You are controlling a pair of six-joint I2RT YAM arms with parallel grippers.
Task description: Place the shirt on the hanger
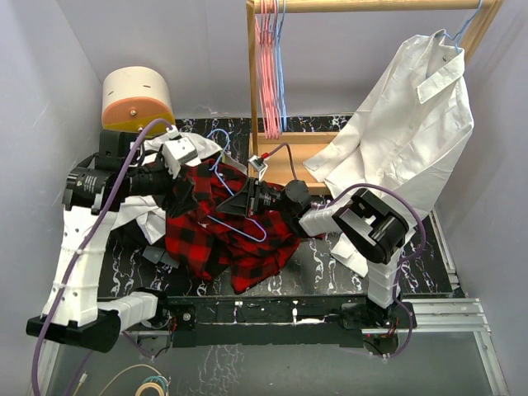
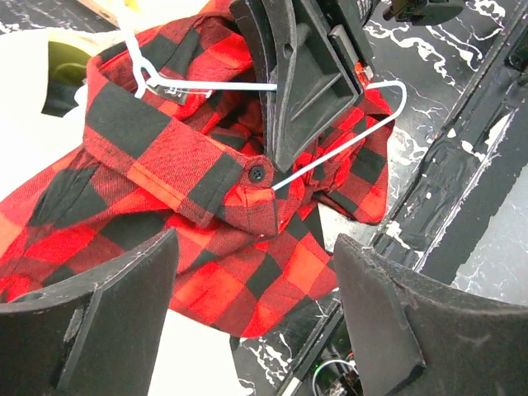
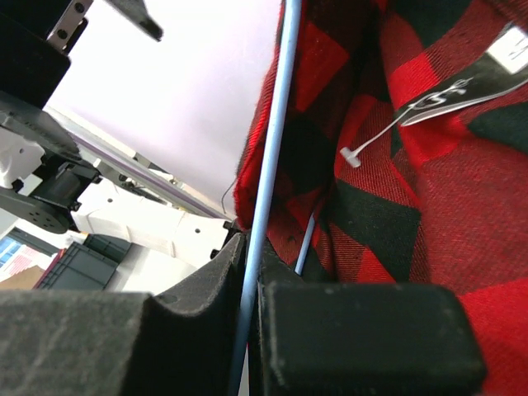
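The red-and-black check shirt [image 1: 216, 239] lies bunched in the middle of the table, and the light-blue wire hanger [image 1: 244, 221] lies partly inside it, its hook [image 1: 218, 137] pointing to the back. My right gripper [image 1: 247, 201] is shut on the hanger's wire. In the right wrist view the wire [image 3: 269, 157] runs between the closed pads, with the shirt [image 3: 429, 173] and its label tag [image 3: 462, 87] to the right. My left gripper [image 2: 256, 330] is open just above the shirt [image 2: 165, 165], holding nothing. The hanger [image 2: 334, 148] and the right gripper [image 2: 307, 82] show beyond it.
A large white collared shirt [image 1: 412, 124] hangs on the wooden rack [image 1: 251, 82] at the back right. Pink hangers [image 1: 268, 66] hang on the rack. White garments [image 1: 144, 216] lie under the left arm. A round cream and yellow object [image 1: 136, 99] stands at the back left.
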